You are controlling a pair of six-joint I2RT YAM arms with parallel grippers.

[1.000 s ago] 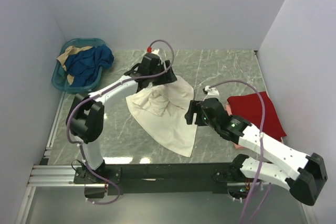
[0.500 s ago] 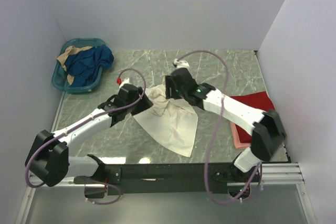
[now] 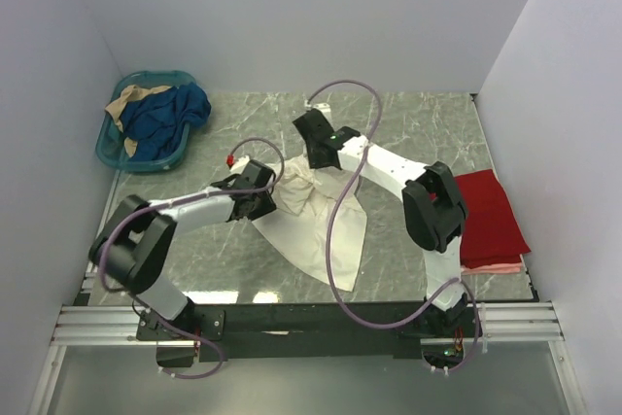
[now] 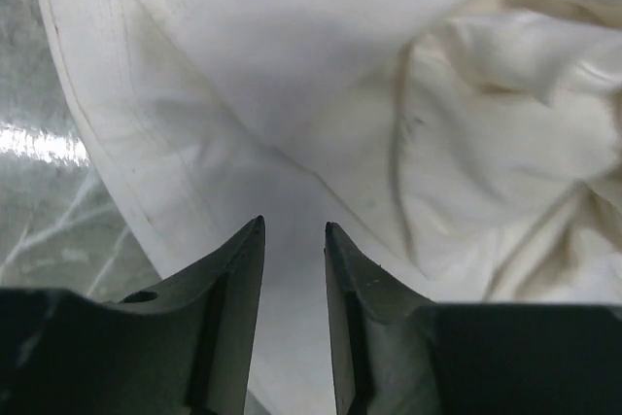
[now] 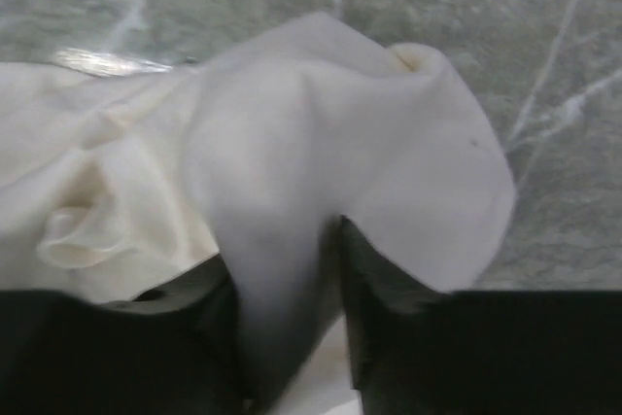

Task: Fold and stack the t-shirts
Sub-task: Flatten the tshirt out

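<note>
Marble tabletop (image 3: 418,123) carries a limp, light cream-white t-shirt (image 3: 316,235); the right gripper (image 5: 287,269) pinches a raised fold, the left gripper (image 4: 292,240) stands narrow over the hem (grip unclear). Best grasped at hems.

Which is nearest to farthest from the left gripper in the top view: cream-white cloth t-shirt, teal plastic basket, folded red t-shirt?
1. cream-white cloth t-shirt, under the left gripper, centre.
2. teal plastic basket, far-left corner.
3. folded red t-shirt, right edge.
</note>
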